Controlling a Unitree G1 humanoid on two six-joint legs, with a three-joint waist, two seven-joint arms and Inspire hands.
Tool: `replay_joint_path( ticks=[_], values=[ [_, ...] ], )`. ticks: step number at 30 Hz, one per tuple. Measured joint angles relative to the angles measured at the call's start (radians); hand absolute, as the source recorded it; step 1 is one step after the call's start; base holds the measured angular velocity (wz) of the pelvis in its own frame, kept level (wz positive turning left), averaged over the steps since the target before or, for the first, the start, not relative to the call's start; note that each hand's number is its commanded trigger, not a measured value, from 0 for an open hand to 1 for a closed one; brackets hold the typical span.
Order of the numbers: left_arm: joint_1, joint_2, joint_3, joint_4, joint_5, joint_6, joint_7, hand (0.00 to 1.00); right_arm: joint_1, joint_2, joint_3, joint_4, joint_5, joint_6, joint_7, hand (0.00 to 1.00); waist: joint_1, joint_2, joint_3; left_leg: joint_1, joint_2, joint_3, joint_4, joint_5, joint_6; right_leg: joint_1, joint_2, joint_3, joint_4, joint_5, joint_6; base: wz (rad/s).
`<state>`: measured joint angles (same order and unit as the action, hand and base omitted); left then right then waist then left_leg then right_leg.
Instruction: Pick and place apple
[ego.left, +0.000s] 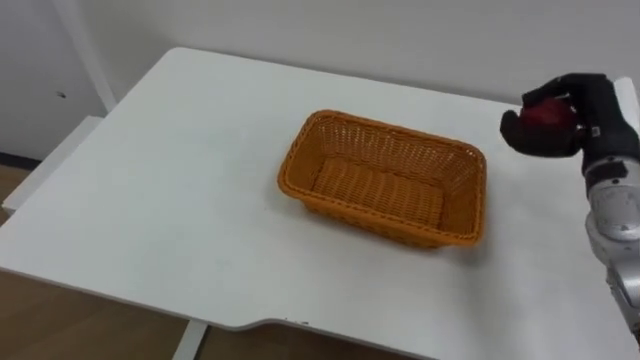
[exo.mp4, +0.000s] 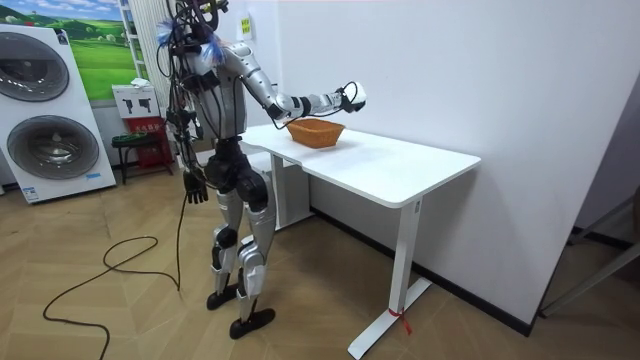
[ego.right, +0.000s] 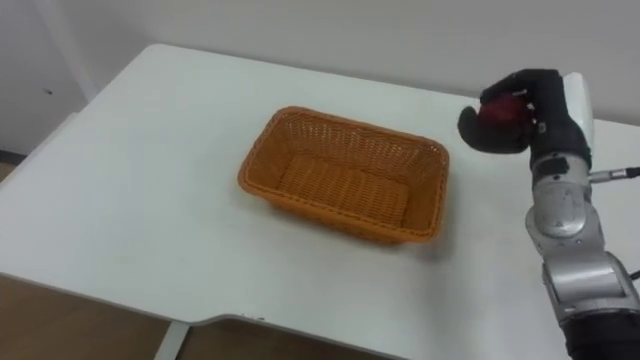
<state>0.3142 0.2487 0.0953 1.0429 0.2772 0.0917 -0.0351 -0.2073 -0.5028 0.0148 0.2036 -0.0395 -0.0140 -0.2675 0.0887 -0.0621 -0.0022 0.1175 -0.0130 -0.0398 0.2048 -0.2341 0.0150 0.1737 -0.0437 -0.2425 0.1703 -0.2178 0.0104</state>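
A red apple (ego.left: 545, 114) (ego.right: 503, 108) sits inside my right hand (ego.left: 566, 116) (ego.right: 524, 110), whose dark fingers curl round it. The hand hangs above the white table (ego.left: 180, 190), just right of the orange wicker basket (ego.left: 455, 160) (ego.right: 420, 165) and higher than its rim. The basket is empty. In the room view my right arm stretches out over the table with the right hand (exo.mp4: 350, 96) past the basket (exo.mp4: 315, 132), and my left hand (exo.mp4: 196, 187) hangs at my side by the hip.
The table (exo.mp4: 400, 170) stands against a white wall, with me at its long front side. Washing machines (exo.mp4: 45, 110) stand at the room view's left. A white shelf edge (ego.left: 45, 165) lies below the table's left side.
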Motion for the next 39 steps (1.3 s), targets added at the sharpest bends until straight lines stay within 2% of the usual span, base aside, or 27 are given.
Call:
replay_joint_path(
  ticks=[2, 6, 14, 20, 21, 22, 26, 34, 39],
  values=[
    [-0.002, -0.001, -0.002, 0.000, -0.001, -0.007, 0.005, 0.00, 0.000, 0.000, 0.001, -0.038, 0.003, -0.018, -0.005, 1.00, -0.001, -0.003, 0.0023, 0.000, 0.001, 0.007, 0.000, 0.000, 0.000, -0.001, 0.000, 0.009, 0.000, 0.000, 0.000, -0.07],
    [-0.010, -0.006, -0.002, 0.007, -0.001, -0.011, 0.006, 0.00, 0.001, 0.000, 0.001, -0.070, 0.002, -0.019, 0.007, 1.00, -0.001, -0.007, 0.0047, 0.002, 0.001, 0.015, 0.000, 0.000, 0.000, -0.004, 0.001, 0.021, 0.001, 0.000, 0.000, -0.07],
    [-0.041, -0.007, -0.002, 0.055, 0.000, -0.010, 0.006, 0.00, 0.002, 0.000, 0.005, -0.124, 0.035, -0.018, 0.140, 1.00, -0.003, -0.008, 0.0041, -0.005, 0.003, 0.029, 0.000, 0.000, 0.000, -0.019, 0.001, 0.033, 0.004, 0.000, 0.000, -0.05],
    [-0.053, -0.006, -0.003, 0.061, 0.001, -0.009, 0.007, 0.00, 0.004, 0.001, 0.016, -0.183, 0.037, -0.017, 0.200, 1.00, -0.002, -0.007, 0.0037, -0.002, 0.003, 0.034, -0.002, 0.000, 0.000, -0.022, 0.001, 0.039, 0.003, 0.001, 0.000, -0.02],
    [-0.058, -0.006, -0.003, 0.060, 0.001, -0.009, 0.006, 0.00, 0.006, 0.001, 0.021, -0.186, 0.035, -0.018, 0.206, 0.60, -0.003, -0.007, 0.0032, -0.001, 0.003, 0.034, -0.002, 0.000, 0.000, -0.022, 0.001, 0.041, 0.003, 0.001, 0.000, -0.04],
    [-0.059, -0.005, -0.005, 0.060, 0.000, -0.009, 0.006, 0.00, 0.010, 0.001, 0.036, -0.186, 0.034, -0.018, 0.219, 0.01, -0.001, -0.007, 0.0024, -0.001, 0.004, 0.035, -0.002, 0.000, 0.000, -0.023, 0.001, 0.044, 0.003, 0.001, 0.000, -0.04],
    [-0.074, -0.006, -0.038, 0.060, 0.000, -0.011, 0.001, 0.00, 0.047, 0.001, 0.062, -0.186, 0.033, -0.017, 0.278, 0.00, 0.001, -0.007, 0.0021, -0.002, 0.004, 0.036, -0.004, 0.000, 0.000, -0.028, 0.001, 0.046, 0.005, 0.001, 0.000, 0.00],
    [-0.085, -0.006, -0.041, 0.075, 0.000, -0.013, -0.021, 0.00, 0.060, 0.002, 0.067, -0.188, 0.031, -0.017, 0.327, 0.00, 0.003, -0.012, 0.0017, -0.003, 0.006, 0.039, -0.006, 0.000, 0.000, -0.033, 0.003, 0.049, 0.015, 0.001, 0.000, 0.00],
    [-0.082, -0.006, -0.039, 0.075, 0.000, -0.013, -0.025, 0.00, 0.060, 0.024, 0.067, -0.267, 0.014, -0.013, 0.374, 0.00, 0.006, -0.013, 0.0011, -0.004, 0.011, 0.056, -0.006, 0.000, 0.000, -0.039, 0.006, 0.056, 0.017, 0.003, -0.003, -0.08]
  ],
)
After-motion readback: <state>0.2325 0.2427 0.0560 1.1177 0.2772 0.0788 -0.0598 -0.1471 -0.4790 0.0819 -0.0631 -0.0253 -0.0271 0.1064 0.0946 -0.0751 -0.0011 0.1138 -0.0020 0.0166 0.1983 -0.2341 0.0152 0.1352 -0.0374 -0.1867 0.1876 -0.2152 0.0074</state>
